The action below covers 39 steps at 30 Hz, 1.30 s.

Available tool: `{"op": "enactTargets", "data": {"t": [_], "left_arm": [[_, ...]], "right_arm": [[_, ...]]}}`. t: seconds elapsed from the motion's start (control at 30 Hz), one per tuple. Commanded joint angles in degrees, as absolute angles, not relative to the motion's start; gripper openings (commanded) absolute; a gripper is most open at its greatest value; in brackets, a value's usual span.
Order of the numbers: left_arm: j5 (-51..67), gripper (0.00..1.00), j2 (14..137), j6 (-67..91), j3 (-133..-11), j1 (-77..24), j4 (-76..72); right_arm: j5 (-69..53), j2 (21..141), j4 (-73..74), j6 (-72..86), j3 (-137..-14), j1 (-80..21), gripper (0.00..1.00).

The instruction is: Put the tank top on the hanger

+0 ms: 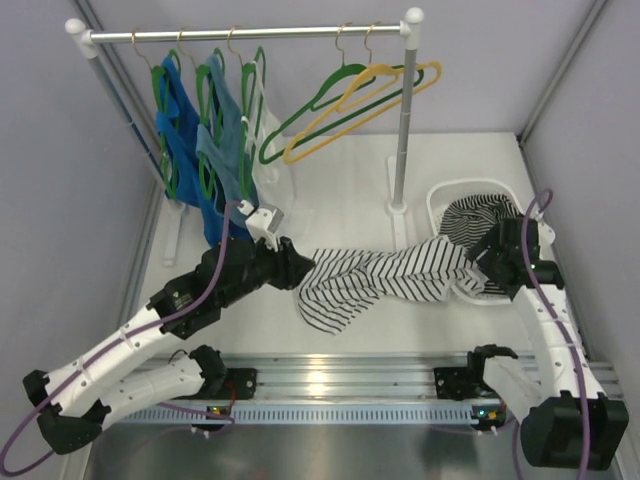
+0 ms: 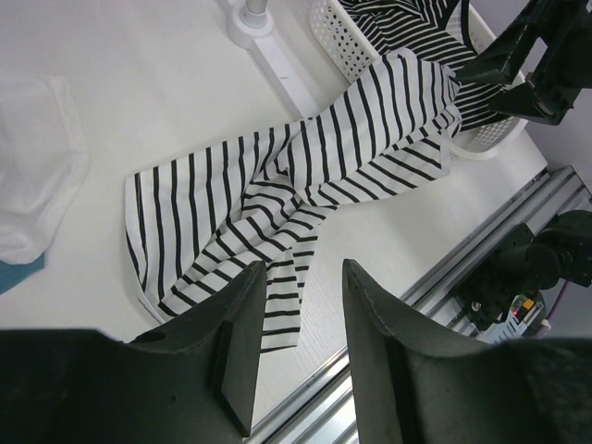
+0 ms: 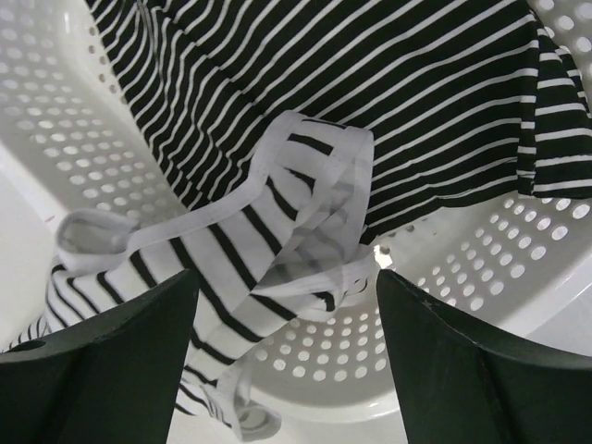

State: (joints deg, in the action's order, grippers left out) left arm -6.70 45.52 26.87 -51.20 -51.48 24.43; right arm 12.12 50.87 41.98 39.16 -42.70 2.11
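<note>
- Released, my left pincer (image 2: 303,277) hangs with its jaws apart and nothing between them, well above the left, crumpled end of the tank top (image 2: 277,194). No finger brushes the cloth.
- My right pincer (image 3: 285,287) is released too, jaws wide and empty. It is held above the near rim of the basket (image 3: 55,111), right over the strap end of the tank top.
- The tank top lies rumpled on the desk (image 1: 340,200), stretched between my two pincers. Its left end is bunched up near the front edge. Its right end climbs the basket wall and drapes over the rim, with one strap looped on the outside.
- Inside the basket, under that draped end, lies a dark striped cloth (image 3: 388,83), black with thin white lines.
- Just behind the tank top and left of the basket stands the post (image 1: 402,130) of the rack, its foot on the desk.
- At the far end, the hanger (image 1: 280,130) hangs bare from the rail (image 1: 250,33) by its hook, tilted down to the left and well apart from the tank top.
- A yellow hanger (image 1: 430,75), also bare, hangs just right of it, and the two frames cross.
- Farther left on the rail, blue tops (image 1: 185,130) hang on other green hangers.
</note>
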Motion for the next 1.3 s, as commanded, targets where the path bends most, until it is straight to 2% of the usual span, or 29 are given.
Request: {"op": "enactTargets", "data": {"t": [0.0, 0.2, 0.3, 0.43, 0.47, 0.57, 0.7, 0.8, 1.03, 1.27], "left_arm": [[-4.22, 0.44, 45.7, 26.54, -50.54, -51.68, 20.48], [-4.39, 0.44, 45.09, 25.75, -50.01, -51.68, 21.62], [-4.57, 0.44, 44.83, 25.49, -49.92, -51.68, 21.88], [-4.75, 0.44, 44.39, 25.22, -49.75, -51.68, 22.41], [-4.92, 0.44, 44.21, 25.14, -49.57, -51.68, 22.59], [-5.19, 0.44, 43.77, 25.14, -49.31, -51.68, 22.67], [-6.06, 0.44, 43.07, 24.79, -49.48, -51.68, 23.03], [-6.85, 0.45, 42.98, 24.43, -49.92, -51.68, 23.2], [-10.37, 0.48, 43.86, 24.34, -51.68, -51.59, 25.31], [-15.99, 0.52, 44.38, 27.85, -51.59, -51.33, 28.99]], "right_arm": [[6.77, 52.29, 34.55, 39.11, -41.58, 6.41, 0.79], [6.42, 56.59, 26.65, 41.83, -37.62, 8.52, 0.79], [6.5, 59.05, 23.91, 42.89, -36.04, 9.05, 0.74], [7.47, 60.03, 21.36, 42.46, -35.68, 9.4, 0.36], [7.47, 60.2, 21.53, 42.02, -36.64, 9.4, 0.18], [6.69, 59.33, 23.11, 39.82, -39.37, 9.32, 0.0], [5.1, 54.68, 27.32, 37.97, -44.46, 7.22, 0.0], [6.85, 54.05, 32.33, 37.0, -51.4, 0.72, 0.0], [18.45, 57.47, 35.95, 41.3, -63.97, -31.05, 0.0], [24.34, 69.15, 32.08, 42.54, -71.19, -54.74, 0.0]]}}
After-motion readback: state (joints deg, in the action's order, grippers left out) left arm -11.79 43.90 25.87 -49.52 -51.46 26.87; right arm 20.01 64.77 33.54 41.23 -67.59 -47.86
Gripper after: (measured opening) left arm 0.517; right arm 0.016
